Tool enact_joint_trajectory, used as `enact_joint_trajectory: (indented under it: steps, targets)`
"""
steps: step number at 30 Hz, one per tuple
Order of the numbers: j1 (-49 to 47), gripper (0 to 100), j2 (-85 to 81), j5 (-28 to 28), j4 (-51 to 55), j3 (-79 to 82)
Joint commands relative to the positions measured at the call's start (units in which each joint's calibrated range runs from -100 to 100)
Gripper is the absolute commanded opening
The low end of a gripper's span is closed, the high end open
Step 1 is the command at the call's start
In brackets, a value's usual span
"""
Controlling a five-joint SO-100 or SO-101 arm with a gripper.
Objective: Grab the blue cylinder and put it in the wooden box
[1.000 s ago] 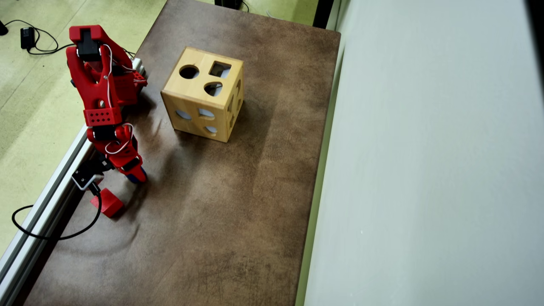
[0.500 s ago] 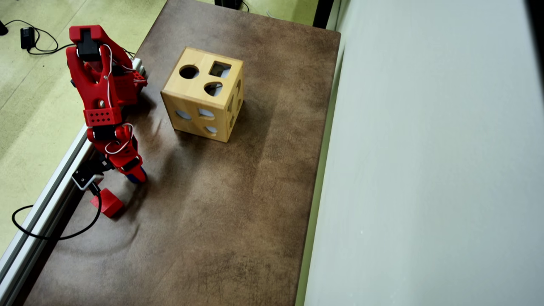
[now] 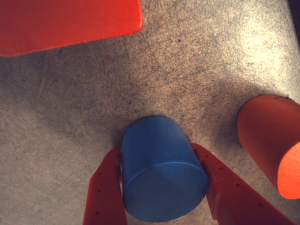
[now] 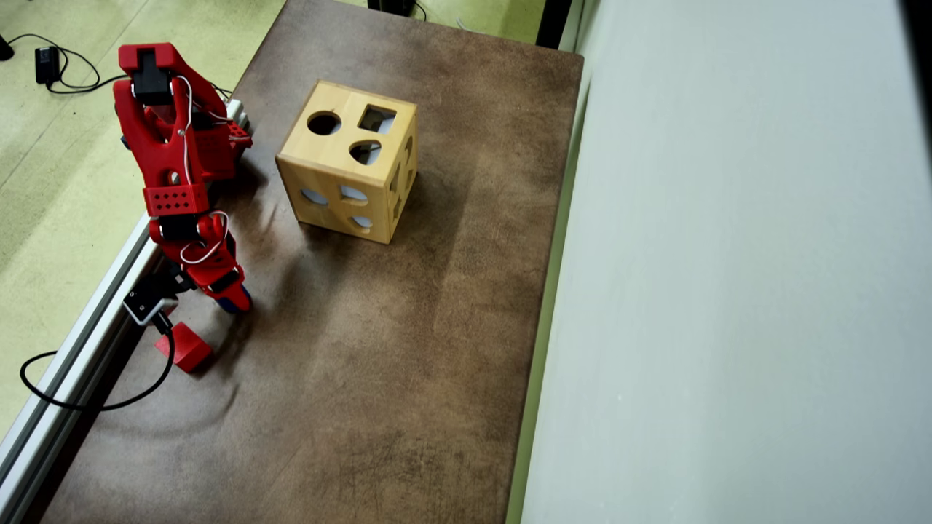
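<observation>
In the wrist view the blue cylinder (image 3: 161,180) stands upright on the brown table, flat round top toward the camera. My gripper (image 3: 156,150) is shut on it, one red finger (image 3: 105,192) pressed against its left side and the other against its right. In the overhead view the gripper (image 4: 233,298) points down near the table's left edge, and only a sliver of the blue cylinder (image 4: 246,298) shows under it. The wooden box (image 4: 348,160), light wood with round, square and other holes, sits farther back toward the table's middle, well apart from the gripper.
A red cube (image 4: 188,348) lies just in front of the gripper by the table's left edge, seen as a red block (image 3: 65,21) at the wrist view's top left. An orange-red rounded block (image 3: 269,140) lies right of the cylinder. A grey wall (image 4: 728,291) bounds the right side.
</observation>
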Motion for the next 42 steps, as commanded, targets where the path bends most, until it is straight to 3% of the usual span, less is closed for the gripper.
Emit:
enact_joint_trajectory:
  steps: [1,17,21,42]
  targets:
    - [-0.2,22,-4.8,-0.1,0.4,-0.8]
    - [-0.2,22,-15.0,-0.2,9.6,-1.0]
    - [-0.3,17,-19.7,-0.2,14.6,-1.8]
    - [-11.1,16,-52.8,-0.2,31.6,-1.9]
